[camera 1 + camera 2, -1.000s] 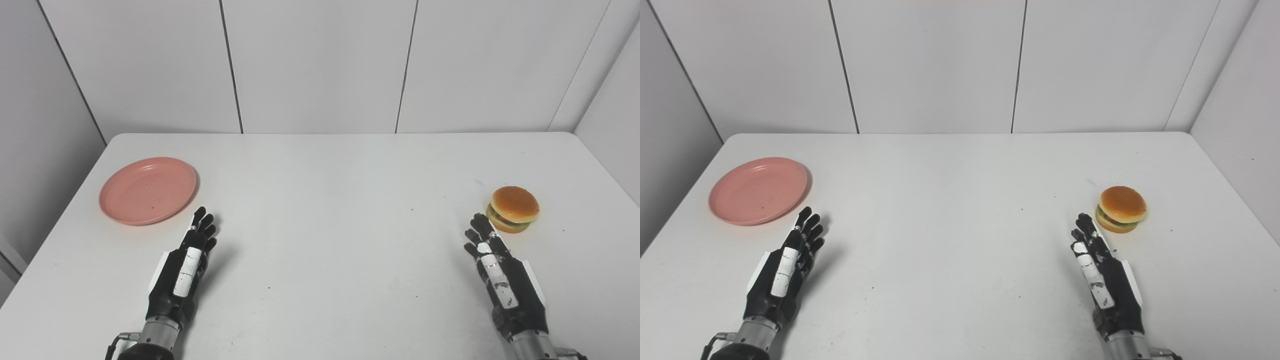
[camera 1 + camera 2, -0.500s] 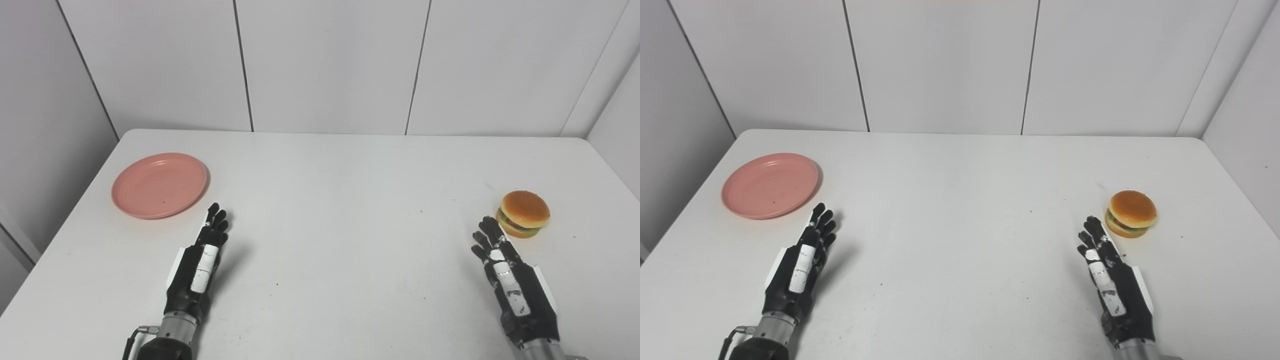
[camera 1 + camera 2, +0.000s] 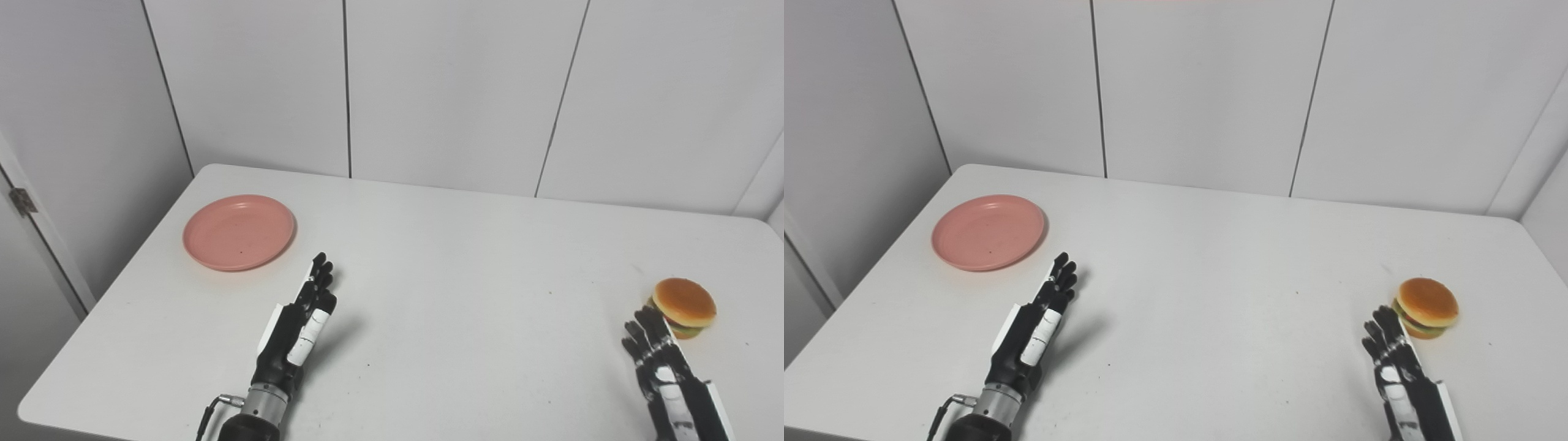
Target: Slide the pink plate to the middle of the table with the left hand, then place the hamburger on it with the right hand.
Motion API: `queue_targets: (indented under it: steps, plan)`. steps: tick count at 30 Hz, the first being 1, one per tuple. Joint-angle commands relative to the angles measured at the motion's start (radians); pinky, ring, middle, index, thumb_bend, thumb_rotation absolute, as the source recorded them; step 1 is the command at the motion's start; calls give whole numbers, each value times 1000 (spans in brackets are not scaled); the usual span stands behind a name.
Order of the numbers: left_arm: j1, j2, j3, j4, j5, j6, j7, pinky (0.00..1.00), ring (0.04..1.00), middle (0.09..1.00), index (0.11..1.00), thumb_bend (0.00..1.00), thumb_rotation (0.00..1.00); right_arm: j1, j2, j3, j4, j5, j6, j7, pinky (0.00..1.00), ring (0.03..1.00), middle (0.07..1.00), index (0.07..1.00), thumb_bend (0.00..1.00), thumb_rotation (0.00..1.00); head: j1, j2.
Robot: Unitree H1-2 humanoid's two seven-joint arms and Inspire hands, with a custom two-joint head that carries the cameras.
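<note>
A round pink plate (image 3: 239,231) lies flat near the far left of the white table (image 3: 465,257). My left hand (image 3: 300,327) rests open just right of and nearer than the plate, fingers stretched forward, a small gap from its rim. A toy hamburger (image 3: 683,306) with a tan bun sits at the table's right side. My right hand (image 3: 664,373) is open below it, fingertips close to the hamburger's left side, holding nothing; its wrist runs off the bottom edge.
Grey panel walls stand behind the table and to the left. The table's left edge (image 3: 104,294) runs close to the plate. A dark cable loops beside the left wrist (image 3: 211,413).
The whole picture has swung left and tilted, so the camera moved. Both hands keep about the same places relative to the plate and hamburger, and stay open.
</note>
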Motion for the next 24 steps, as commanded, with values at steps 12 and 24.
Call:
queue_targets:
  steps: [12, 24]
  plan:
    - [-19, -50, -34, 144, 26, -80, 27, 1000, 1000, 1000, 1000, 873, 899, -64, -52, -32, 208, 27, -24, 15, 1000, 993, 991, 986, 887, 774, 26, -64]
    - [-20, -48, -23, 154, 14, -101, 29, 1000, 1000, 1000, 1000, 867, 892, -61, -45, -24, 201, 28, -17, 17, 1000, 989, 985, 984, 897, 772, 28, -61]
